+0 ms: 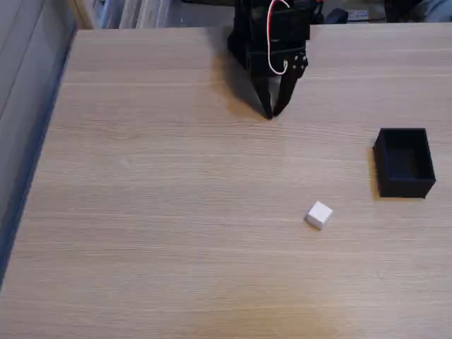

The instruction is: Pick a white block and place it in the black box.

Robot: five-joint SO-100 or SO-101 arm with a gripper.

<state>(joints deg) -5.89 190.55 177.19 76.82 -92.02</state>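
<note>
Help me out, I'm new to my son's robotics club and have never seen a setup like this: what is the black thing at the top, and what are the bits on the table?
This is one picture from a fixed camera looking down on a wooden table. The black thing at the top is a small robot arm with red and white wires. Its gripper, two thin fingers, points down at the table with the tips close together, and holds nothing. On the table lie a small white block and, to its right in this view, an open black box with nothing visible inside. The block sits apart from both the box and the gripper.
</note>
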